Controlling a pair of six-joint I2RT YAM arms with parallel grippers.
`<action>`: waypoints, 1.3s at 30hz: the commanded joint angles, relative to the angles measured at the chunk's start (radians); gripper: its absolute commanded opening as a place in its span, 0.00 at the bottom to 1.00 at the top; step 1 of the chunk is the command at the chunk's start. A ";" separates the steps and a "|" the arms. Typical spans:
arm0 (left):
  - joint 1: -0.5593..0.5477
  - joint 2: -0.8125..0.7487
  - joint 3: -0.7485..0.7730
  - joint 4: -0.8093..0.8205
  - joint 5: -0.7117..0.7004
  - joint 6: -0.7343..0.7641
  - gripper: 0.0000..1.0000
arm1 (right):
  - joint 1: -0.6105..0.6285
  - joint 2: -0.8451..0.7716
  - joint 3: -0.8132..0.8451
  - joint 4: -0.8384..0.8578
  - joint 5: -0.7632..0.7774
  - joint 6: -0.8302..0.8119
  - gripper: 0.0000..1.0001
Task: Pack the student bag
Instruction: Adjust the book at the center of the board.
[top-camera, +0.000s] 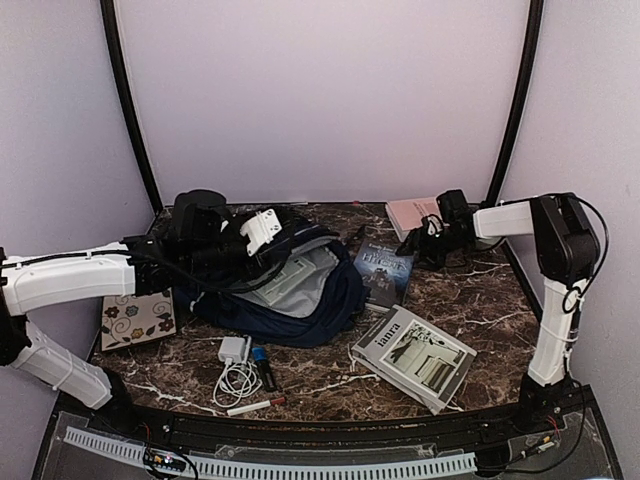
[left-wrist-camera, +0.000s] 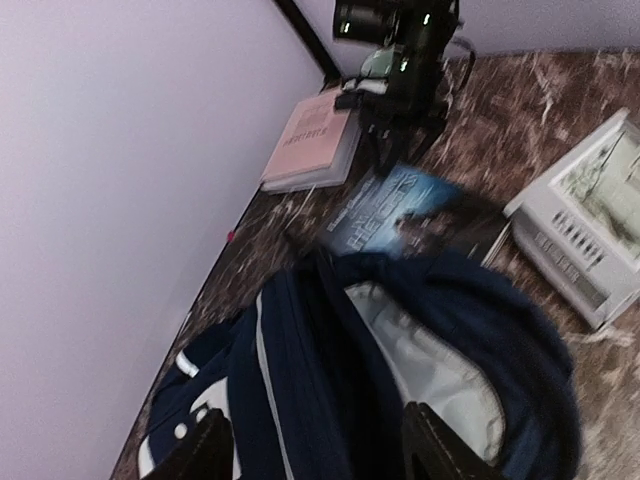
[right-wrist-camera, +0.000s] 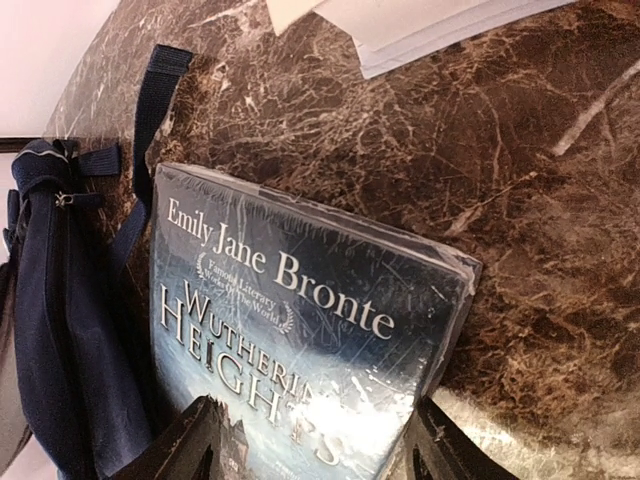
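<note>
- The student bag (top-camera: 300, 300) lies slumped on the bench (top-camera: 480, 300), its mouth gaping and the grey lining showing.
- The step in hand looks like taking the blue paperback (right-wrist-camera: 300, 300), which lies just right of the bag with one edge seemingly leaning on the fabric. The right end effector (right-wrist-camera: 315, 410) hangs over it, fingers spread either side of the cover, nothing pinched.
- To do it well, come down on the edge away from the bag, where the cover sits clear of the cloth. The glossy wrap looks slippery, so close squarely rather than on a corner.
- Keep the dark strap (right-wrist-camera: 150, 110) trailing from the bag out of the pinch.
- The left end effector (left-wrist-camera: 318, 425) sits over the bag's mouth, fingers apart, holding nothing that shows — a hold on the upper lip would keep the opening wide.
- Pose: the left arm reaches level across from the bag's left. The right arm is bent at the elbow, forearm level, pointing toward the bag.
</note>
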 joint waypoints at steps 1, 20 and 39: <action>-0.065 -0.043 0.122 -0.104 0.286 -0.032 0.66 | 0.012 -0.071 -0.022 0.046 0.022 0.014 0.62; 0.009 0.930 1.145 -0.571 0.230 -0.734 0.37 | 0.078 -0.149 -0.146 0.053 0.134 0.016 0.62; 0.045 1.308 1.393 -0.587 0.212 -0.804 0.56 | 0.116 -0.105 -0.198 0.125 0.081 0.094 0.62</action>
